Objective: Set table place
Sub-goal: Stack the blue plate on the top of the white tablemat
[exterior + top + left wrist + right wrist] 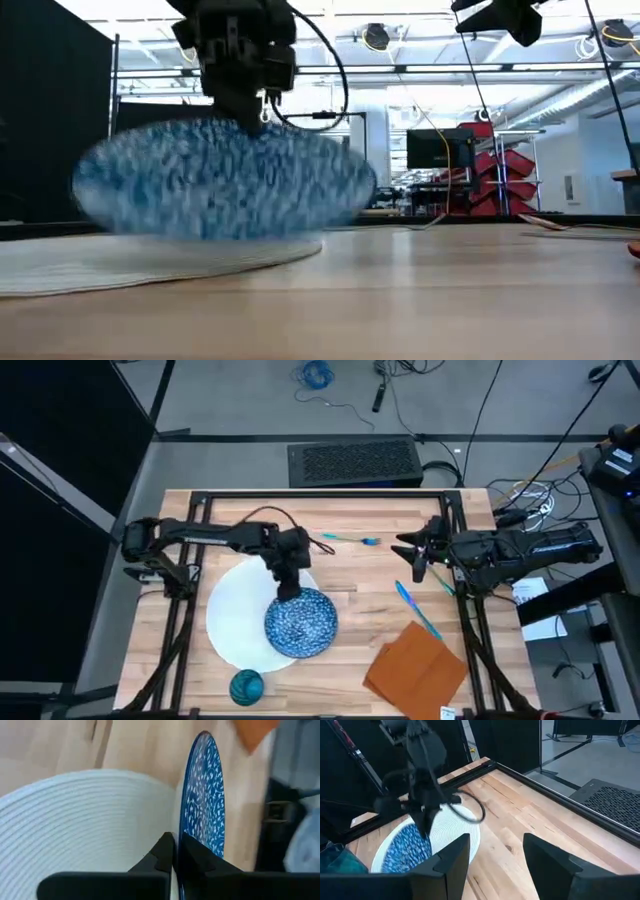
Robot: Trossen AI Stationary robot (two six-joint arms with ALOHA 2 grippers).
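The blue speckled bowl [300, 623] is over the right part of the white placemat [240, 615], which lies flat on the wood table [350, 575]. My left gripper [290, 588] is shut on the bowl's far rim. My right gripper [412, 552] hovers open and empty over the table's right side, near the far edge. A teal cup [246, 685] stands at the near edge. An orange napkin [415, 665] lies flat at the near right. One teal piece of cutlery [415, 607] lies by the napkin, and another [350, 540] lies near the far edge. My left gripper pinches the bowl's rim [192, 827] at its far side, one finger [162, 856] on one face of the wall and the other [200, 862] on the opposite face. The fingers come from above, pointing down. The bowl [225, 185] sits low over the placemat [150, 258]; whether they touch I cannot tell.
A black metal frame [320, 495] edges the table, with rails running down both sides. Bare wood lies between the placemat and the napkin. A dark grille box [355, 462] and cables sit beyond the far edge.
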